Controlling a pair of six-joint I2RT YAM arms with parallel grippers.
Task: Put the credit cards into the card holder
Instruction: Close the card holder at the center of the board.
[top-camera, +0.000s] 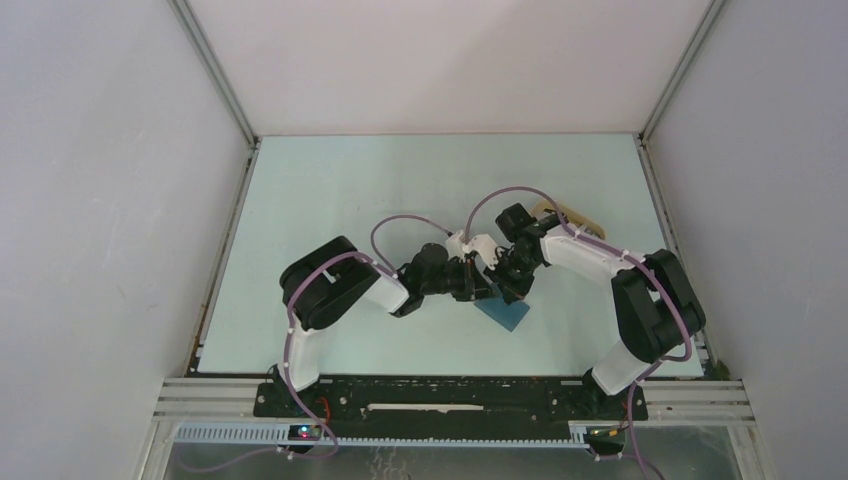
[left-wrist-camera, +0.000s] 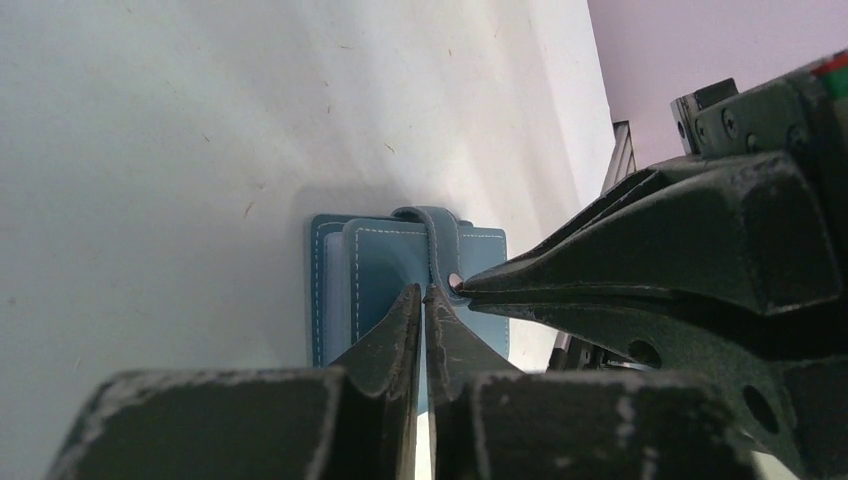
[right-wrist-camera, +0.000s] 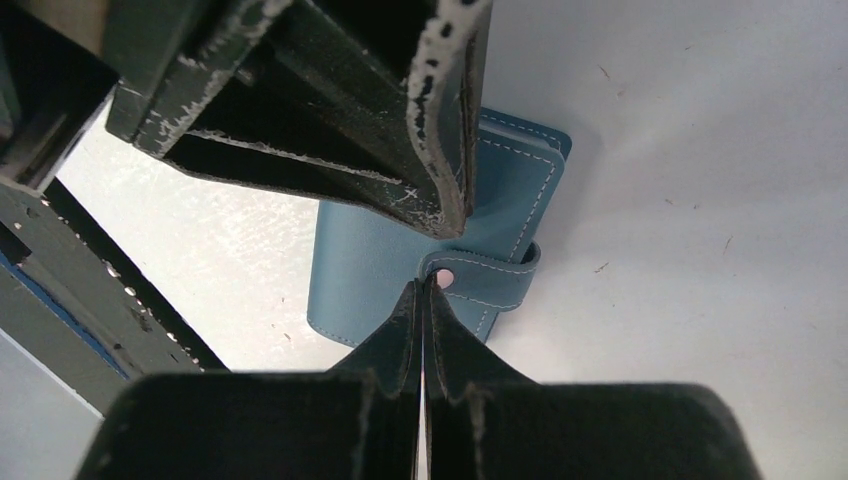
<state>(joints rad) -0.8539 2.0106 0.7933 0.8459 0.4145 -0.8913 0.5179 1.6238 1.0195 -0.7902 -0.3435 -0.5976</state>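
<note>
Presently, items as found:

1. Card holder (top-camera: 505, 315): blue, folded shut, lying flat on the table (top-camera: 330, 190) between the two arms, just ahead of their bases.
2. Strap (right-wrist-camera: 495, 275): wraps over the holder's edge. Its snap (right-wrist-camera: 443, 275) looks fastened, so the slots inside are out of reach.
3. Left gripper (left-wrist-camera: 425, 300): jaws drawn all but together, tips bearing on the holder's cover right beside the strap. It is likely placed there to pin the holder down. Whether any leather is nipped between the tips cannot be told.
4. Right gripper (right-wrist-camera: 422, 290): jaws fully closed on nothing, the joined tips touching the strap's end at the snap like a wedge. It appears ready to lever the tab up.
5. Credit cards: none shows in any view.
6. Beige tray (top-camera: 575, 215): behind the right arm, mostly hidden, contents unseen.
7. Stage, by judgement: opening the holder, with no card loaded.
</note>
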